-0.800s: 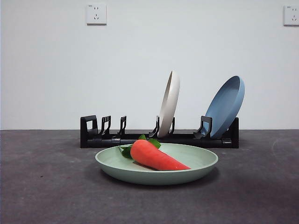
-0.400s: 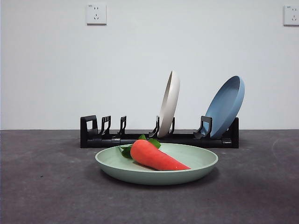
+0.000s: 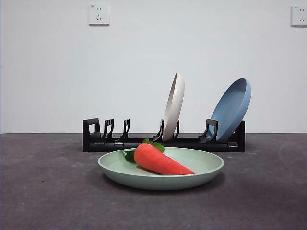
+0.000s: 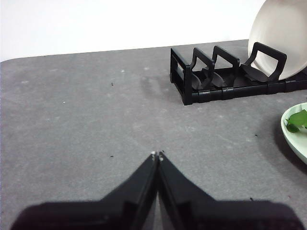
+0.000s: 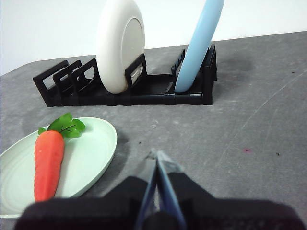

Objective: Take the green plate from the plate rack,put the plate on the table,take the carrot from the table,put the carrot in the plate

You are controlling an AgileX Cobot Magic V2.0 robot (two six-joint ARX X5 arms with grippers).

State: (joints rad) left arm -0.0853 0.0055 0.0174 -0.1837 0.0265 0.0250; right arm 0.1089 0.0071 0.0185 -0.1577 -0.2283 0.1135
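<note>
Nothing has moved since the earlier frames. We find the carrot [image 3: 160, 160] lying in the green plate [image 3: 206, 165], which rests on the table [image 3: 43, 191] just in front of the plate rack [image 3: 96, 139]. Its long axis runs left to right (leaves left and slightly far, tip right and near). Left gripper [image 4: 157, 155] and right gripper [image 5: 156, 155] are both clenched on nothing, clear of the plate. We judge the task complete; a stray arm motion nudging the rim could roll the carrot out.
</note>
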